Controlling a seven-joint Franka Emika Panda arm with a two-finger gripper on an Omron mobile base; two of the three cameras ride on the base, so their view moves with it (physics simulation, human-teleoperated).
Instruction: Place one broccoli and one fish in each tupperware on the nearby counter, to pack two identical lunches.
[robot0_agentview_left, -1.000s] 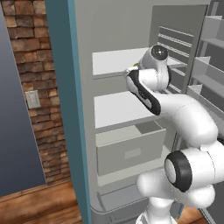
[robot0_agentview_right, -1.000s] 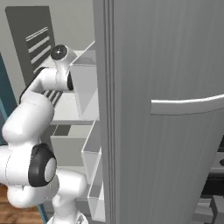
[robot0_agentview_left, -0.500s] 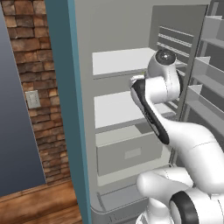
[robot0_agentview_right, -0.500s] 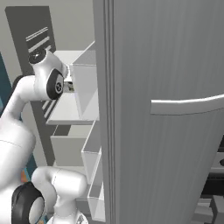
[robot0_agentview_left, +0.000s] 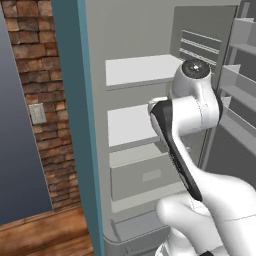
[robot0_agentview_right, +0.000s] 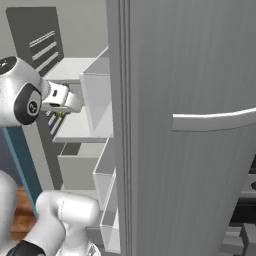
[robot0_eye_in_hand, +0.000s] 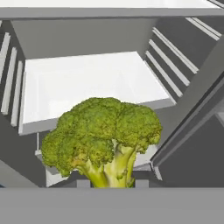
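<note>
Green broccoli now farther from fridge shelf.

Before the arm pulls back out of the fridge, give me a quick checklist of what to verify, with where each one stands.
1. Broccoli held in the gripper: ok, its stalk sits between the fingertips.
2. Jaws closed on the stalk: ok.
3. Fridge door open: ok.
4. Broccoli lifted off the shelf: ok, it hangs in front of the shelf's front edge.
5. Room between arm and door bins for pulling out: cannot tell.
6. Containers ready on the counter: cannot tell.
</note>
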